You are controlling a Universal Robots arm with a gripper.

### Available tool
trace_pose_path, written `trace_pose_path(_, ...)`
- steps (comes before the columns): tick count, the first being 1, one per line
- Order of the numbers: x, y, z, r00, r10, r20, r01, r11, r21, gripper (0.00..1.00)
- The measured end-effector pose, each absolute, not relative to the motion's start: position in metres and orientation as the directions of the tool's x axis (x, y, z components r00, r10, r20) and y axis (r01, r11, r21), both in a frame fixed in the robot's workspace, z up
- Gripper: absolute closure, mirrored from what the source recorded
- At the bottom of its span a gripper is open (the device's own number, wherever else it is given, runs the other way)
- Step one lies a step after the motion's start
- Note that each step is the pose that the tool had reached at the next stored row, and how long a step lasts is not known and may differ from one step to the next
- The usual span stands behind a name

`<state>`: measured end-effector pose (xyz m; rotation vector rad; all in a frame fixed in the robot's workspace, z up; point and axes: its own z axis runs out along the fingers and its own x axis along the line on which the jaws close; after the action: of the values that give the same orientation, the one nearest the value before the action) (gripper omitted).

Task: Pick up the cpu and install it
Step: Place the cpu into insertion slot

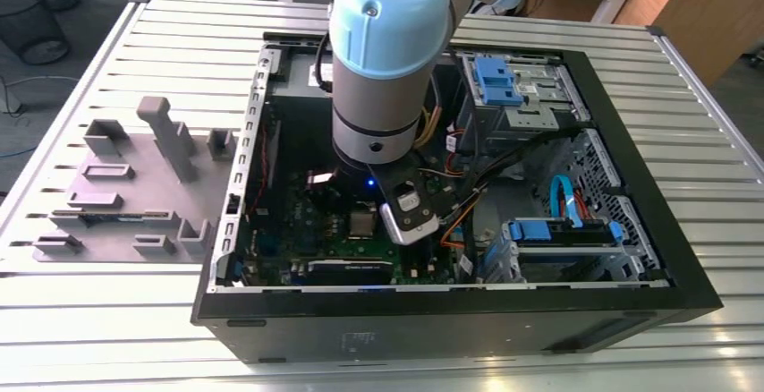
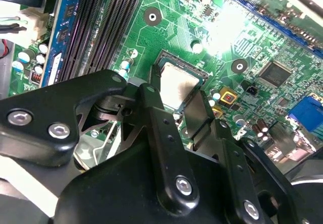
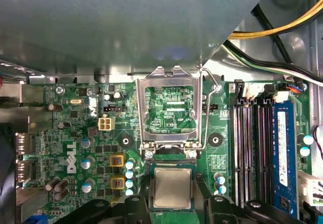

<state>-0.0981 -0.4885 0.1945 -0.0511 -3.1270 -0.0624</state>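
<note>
**Jaws closed on the seated cpu**

Exterior view, from its left: grey holder blocks (image 1: 131,186) stand on the slatted tabletop (image 1: 107,320). Next comes the open PC case (image 1: 478,316), with the arm (image 1: 382,70) reaching down to the motherboard.

Jaws slightly spread, gripping the cpu by its edges. In both wrist views the cpu (image 2: 177,82) (image 3: 172,186) lies flat in its socket, directly between the two tips.

First wrist view adds the hinged metal frame (image 3: 169,108), flipped open just beyond the cpu, and the memory slots (image 3: 252,148). Second wrist view adds the black jaw linkage (image 2: 60,118) close up.
</note>
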Motion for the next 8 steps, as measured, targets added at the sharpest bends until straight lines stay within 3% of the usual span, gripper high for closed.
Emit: trace_pose_path(8, -0.0984, -0.4886, 0.1929, -0.998, 0.053, 0.014, 0.054, 0.998, 0.04, 0.54)
